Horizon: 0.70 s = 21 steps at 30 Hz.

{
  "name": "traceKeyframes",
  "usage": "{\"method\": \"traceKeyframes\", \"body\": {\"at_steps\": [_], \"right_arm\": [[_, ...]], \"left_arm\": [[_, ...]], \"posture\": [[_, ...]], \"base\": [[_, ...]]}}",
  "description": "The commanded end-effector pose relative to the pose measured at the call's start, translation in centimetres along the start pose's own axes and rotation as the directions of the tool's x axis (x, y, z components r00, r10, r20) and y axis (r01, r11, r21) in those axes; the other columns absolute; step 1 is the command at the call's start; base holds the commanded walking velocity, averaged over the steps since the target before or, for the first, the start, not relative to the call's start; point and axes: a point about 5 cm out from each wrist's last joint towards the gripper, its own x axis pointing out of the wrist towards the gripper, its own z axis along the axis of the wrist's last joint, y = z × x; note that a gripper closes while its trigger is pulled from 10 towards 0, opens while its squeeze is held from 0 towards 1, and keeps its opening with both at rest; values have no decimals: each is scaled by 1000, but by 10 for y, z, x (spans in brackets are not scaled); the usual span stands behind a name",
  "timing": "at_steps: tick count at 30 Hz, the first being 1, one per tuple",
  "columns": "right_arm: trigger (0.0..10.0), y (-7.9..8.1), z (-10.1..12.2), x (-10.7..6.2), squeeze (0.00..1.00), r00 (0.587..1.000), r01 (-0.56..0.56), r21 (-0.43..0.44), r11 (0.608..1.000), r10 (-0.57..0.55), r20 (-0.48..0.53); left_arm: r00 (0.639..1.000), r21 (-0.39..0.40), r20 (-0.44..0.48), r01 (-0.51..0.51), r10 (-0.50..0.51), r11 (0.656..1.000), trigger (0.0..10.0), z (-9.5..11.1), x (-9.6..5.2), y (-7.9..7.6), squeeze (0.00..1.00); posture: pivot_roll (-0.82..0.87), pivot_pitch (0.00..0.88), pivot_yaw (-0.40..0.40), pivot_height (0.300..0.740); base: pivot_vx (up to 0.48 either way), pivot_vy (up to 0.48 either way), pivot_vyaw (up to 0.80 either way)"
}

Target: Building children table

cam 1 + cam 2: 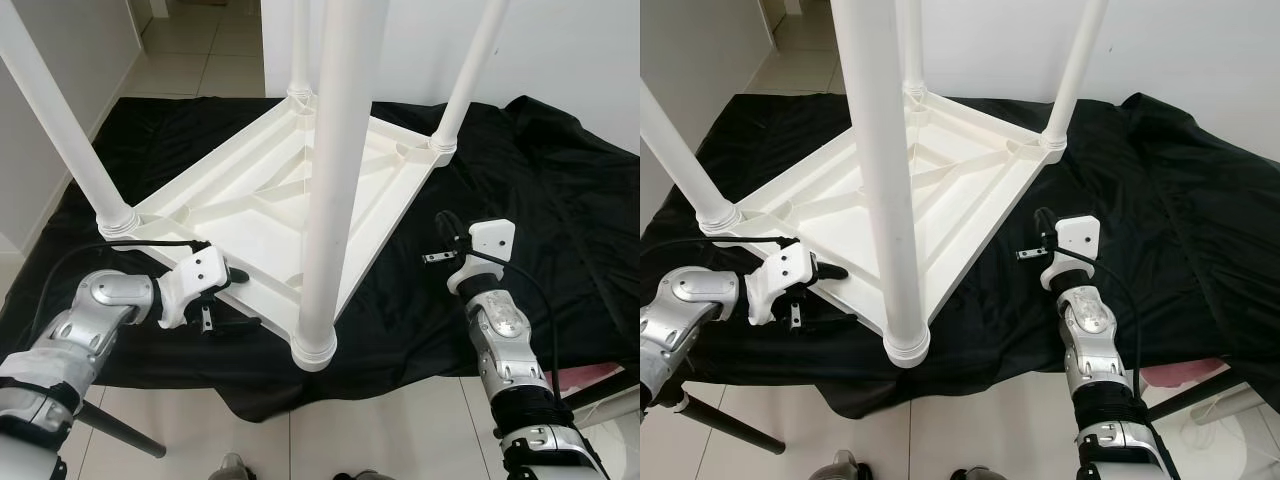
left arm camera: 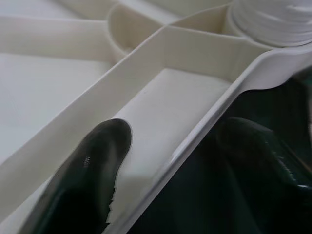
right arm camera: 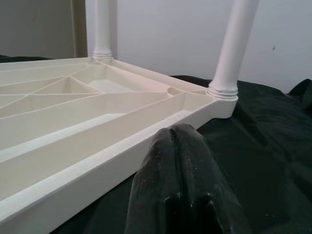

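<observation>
From the head, the upturned table (image 1: pixel 290 190) lies on a black cloth (image 1: pixel 540 180), legs up; the left gripper (image 1: pixel 228 300) at 8 o'clock straddles its rim, the right gripper (image 1: pixel 1038 240) at 3 o'clock sits apart. Left wrist: one finger (image 2: pixel 92 170) inside the rim, the other outside. Right wrist: fingers (image 3: pixel 178 185) pressed together beside the table's edge.
</observation>
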Motion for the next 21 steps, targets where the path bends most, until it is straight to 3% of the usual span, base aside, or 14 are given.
{"method": "traceKeyframes", "body": {"at_steps": [1,11,21], "right_arm": [[10000,0,-2,-3,0,1000,3,-1,1000,-3,-12],[10000,0,-2,-3,0,1000,8,6,1000,-8,-11],[10000,0,-3,-1,0,999,38,18,999,-38,-15]], "left_arm": [[994,-22,-31,100,-101,995,314,-9,3,-11,0],[987,-11,-25,157,-157,988,0,-13,12,-26,0],[1000,57,18,22,-23,998,0,1,15,-4,0]], "posture": [[28,119,0,740],[27,124,5,740],[32,128,5,740]], "base": [[0,0,0],[0,0,0],[0,0,0]]}}
